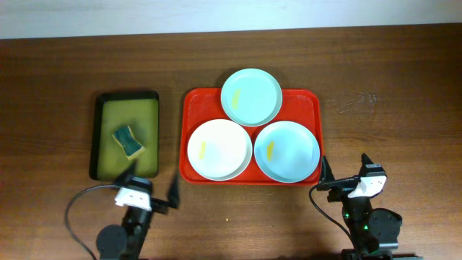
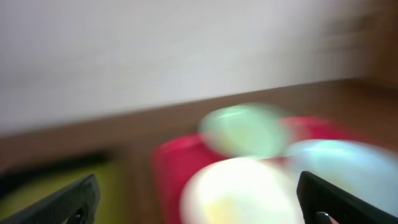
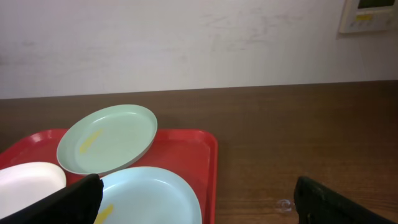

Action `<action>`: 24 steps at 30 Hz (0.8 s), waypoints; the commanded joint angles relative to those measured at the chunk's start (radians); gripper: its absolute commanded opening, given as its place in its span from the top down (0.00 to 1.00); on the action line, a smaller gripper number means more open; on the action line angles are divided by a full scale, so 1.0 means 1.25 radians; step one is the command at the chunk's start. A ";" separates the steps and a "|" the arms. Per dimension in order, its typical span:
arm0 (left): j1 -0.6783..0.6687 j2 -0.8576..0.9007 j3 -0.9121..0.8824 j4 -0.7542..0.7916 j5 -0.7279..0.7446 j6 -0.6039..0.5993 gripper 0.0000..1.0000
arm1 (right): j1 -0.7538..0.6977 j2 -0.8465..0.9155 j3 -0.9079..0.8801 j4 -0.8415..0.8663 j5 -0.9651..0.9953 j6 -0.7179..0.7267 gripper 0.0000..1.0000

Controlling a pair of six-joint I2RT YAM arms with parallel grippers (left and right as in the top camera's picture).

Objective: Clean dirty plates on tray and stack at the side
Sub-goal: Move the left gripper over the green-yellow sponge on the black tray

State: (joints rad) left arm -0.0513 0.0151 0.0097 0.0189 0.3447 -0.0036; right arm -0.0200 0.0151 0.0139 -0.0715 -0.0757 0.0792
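The large red rectangular plastic tray (image 1: 307, 108) with rounded corners is lying in the middle of the dark brown wooden bench (image 1: 390, 79), and all three round shallow plates are resting on it. The mint green plate (image 1: 251, 97) is sitting at the top of the tray, reaching out past its upper rim. The white plate (image 1: 220, 149) is lying at the lower left and the light blue plate (image 1: 288, 150) at the lower right. The three are crowding together, their rims meeting or nearly meeting near the tray's centre. Each one is carrying a small yellow smear (image 1: 203, 149) left of its middle.

Left of the red tray and apart from it, a smaller black rectangular tray with an olive-green inside (image 1: 108, 108) is lying on the bench. A blue-green sponge with a yellow underside (image 1: 128, 141) is resting askew in its lower half.

The left arm's fingers (image 1: 174, 191) are standing spread wide at the lower left of the overhead frame, just below the black tray's lower edge, pinching nothing. The right arm's fingers (image 1: 325, 173) are gaping just as wide at the lower right, just off the red tray's lower right corner, and they too are empty.

The left wrist view is coming through blurred, giving only soft patches of red, white, green and blue between two dark fingertips. The right wrist view is showing the mint green plate behind the light blue one, with the white plate's edge at the lower left
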 commanded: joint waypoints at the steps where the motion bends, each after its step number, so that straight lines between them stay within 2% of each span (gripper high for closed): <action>1: -0.001 -0.005 0.000 0.114 0.607 -0.005 0.00 | -0.006 0.000 -0.007 0.000 0.006 0.002 0.01; 3: -0.001 -0.005 0.001 0.251 0.679 -0.020 0.01 | -0.006 0.000 -0.007 0.000 0.006 0.002 0.01; 5: -0.001 -0.005 0.012 0.582 0.693 -0.169 0.01 | -0.006 0.000 -0.007 0.000 0.007 0.002 0.01; 6: 0.000 -0.005 0.019 0.678 0.665 -0.198 0.01 | -0.006 0.000 -0.007 0.000 0.006 0.002 0.01; 7: 0.000 -0.005 0.029 0.730 0.627 -0.212 0.01 | -0.006 0.000 -0.007 0.000 0.006 0.002 0.02; 9: 0.000 -0.003 0.070 0.719 0.530 -0.218 0.01 | -0.006 0.000 -0.007 0.000 0.007 0.002 0.01; 11: 0.000 0.010 0.149 0.553 0.449 -0.198 0.01 | -0.006 0.000 -0.007 0.000 0.007 0.002 0.01; 12: 0.002 0.024 0.201 0.426 0.432 -0.161 0.01 | -0.006 0.000 -0.007 0.000 0.006 0.002 0.01; 14: 0.016 0.094 0.368 0.016 0.351 -0.034 0.01 | -0.006 0.000 -0.007 0.000 0.007 0.002 0.01; 17: 0.020 0.243 0.582 -0.363 0.243 0.203 0.01 | -0.006 0.000 -0.007 0.000 0.007 0.002 0.01; 18: 0.020 0.287 0.637 -0.429 0.215 0.246 0.01 | -0.006 0.000 -0.007 0.000 0.006 0.002 0.01; 20: 0.019 0.345 0.705 -0.486 0.226 0.250 0.01 | -0.006 0.000 -0.007 0.000 0.007 0.002 0.02; 22: 0.019 0.385 0.735 -0.480 0.242 0.250 0.01 | -0.006 0.000 -0.007 0.000 0.006 0.002 0.01; 24: 0.019 0.403 0.737 -0.465 0.176 0.233 0.01 | -0.006 0.000 -0.007 0.000 0.007 0.002 0.01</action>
State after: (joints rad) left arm -0.0311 0.4793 0.9043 -0.5716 0.6647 0.2440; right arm -0.0200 0.0196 0.0135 -0.0708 -0.0727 0.0784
